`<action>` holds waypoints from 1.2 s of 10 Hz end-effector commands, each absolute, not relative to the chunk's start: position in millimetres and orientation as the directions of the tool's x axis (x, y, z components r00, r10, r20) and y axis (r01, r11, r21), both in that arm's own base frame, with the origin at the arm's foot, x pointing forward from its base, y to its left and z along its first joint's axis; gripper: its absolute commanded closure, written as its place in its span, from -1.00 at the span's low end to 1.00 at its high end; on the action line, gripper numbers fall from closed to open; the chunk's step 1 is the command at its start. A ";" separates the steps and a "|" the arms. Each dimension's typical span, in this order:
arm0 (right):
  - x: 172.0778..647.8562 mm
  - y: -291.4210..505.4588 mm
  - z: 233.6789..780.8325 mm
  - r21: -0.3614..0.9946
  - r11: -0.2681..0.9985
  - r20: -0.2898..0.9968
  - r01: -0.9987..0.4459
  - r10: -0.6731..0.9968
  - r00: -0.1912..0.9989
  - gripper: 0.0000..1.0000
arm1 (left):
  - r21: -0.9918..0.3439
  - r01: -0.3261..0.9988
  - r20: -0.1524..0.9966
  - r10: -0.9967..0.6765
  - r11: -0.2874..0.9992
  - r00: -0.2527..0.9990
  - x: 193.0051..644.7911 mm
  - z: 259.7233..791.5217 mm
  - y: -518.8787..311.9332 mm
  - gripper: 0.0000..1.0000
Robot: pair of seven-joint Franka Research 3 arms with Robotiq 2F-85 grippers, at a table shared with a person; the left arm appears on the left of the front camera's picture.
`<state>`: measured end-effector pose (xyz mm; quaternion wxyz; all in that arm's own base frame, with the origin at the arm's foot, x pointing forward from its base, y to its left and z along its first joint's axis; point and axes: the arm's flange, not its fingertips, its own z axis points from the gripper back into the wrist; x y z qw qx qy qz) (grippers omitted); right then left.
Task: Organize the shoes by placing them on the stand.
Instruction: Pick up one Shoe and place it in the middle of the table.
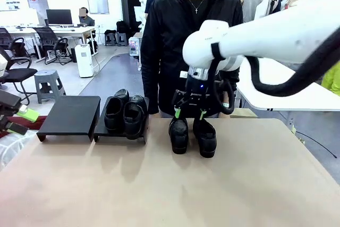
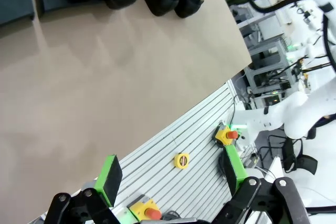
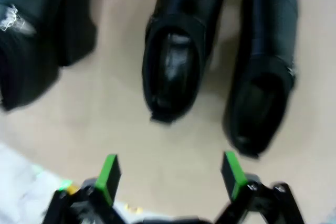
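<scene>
Two shoes (image 1: 179, 134) sit on the table (image 1: 159, 184) below my right jaws, spread apart; two more shoes (image 1: 125, 114) occupy the stand (image 1: 69, 112). My left jaws are spread too.

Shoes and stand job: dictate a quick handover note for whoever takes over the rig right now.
Left gripper: open, holding nothing, parked off the left side of the table.
Right gripper: open, holding nothing, hovering over the heel ends of the loose pair, which stands on the table in front of the person.
Done: stored pair sits on the right platform.
Left: move the loose pair onto the left platform.
</scene>
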<state>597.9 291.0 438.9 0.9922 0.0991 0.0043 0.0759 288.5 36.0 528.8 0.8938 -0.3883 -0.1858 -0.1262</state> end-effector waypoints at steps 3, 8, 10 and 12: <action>621.7 313.5 416.8 0.107 0.993 -0.015 -0.041 0.043 0.999 -1.00 | -0.658 0.382 0.440 -0.079 0.649 0.894 288.3 529.4 36.3 -1.00; 633.9 309.7 369.4 0.127 0.991 -0.036 0.038 -0.033 0.999 -1.00 | -0.658 0.382 0.440 -0.079 0.649 0.894 288.3 529.4 36.3 -1.00; 634.1 309.9 366.4 0.129 0.989 -0.014 0.070 -0.069 0.998 -1.00 | -0.658 0.382 0.440 -0.079 0.649 0.894 288.3 529.4 36.3 -1.00; 636.0 309.3 365.7 0.121 0.989 -0.017 0.080 -0.078 0.997 0.64 | -0.658 0.382 0.440 -0.079 0.649 0.894 288.3 529.4 36.3 -1.00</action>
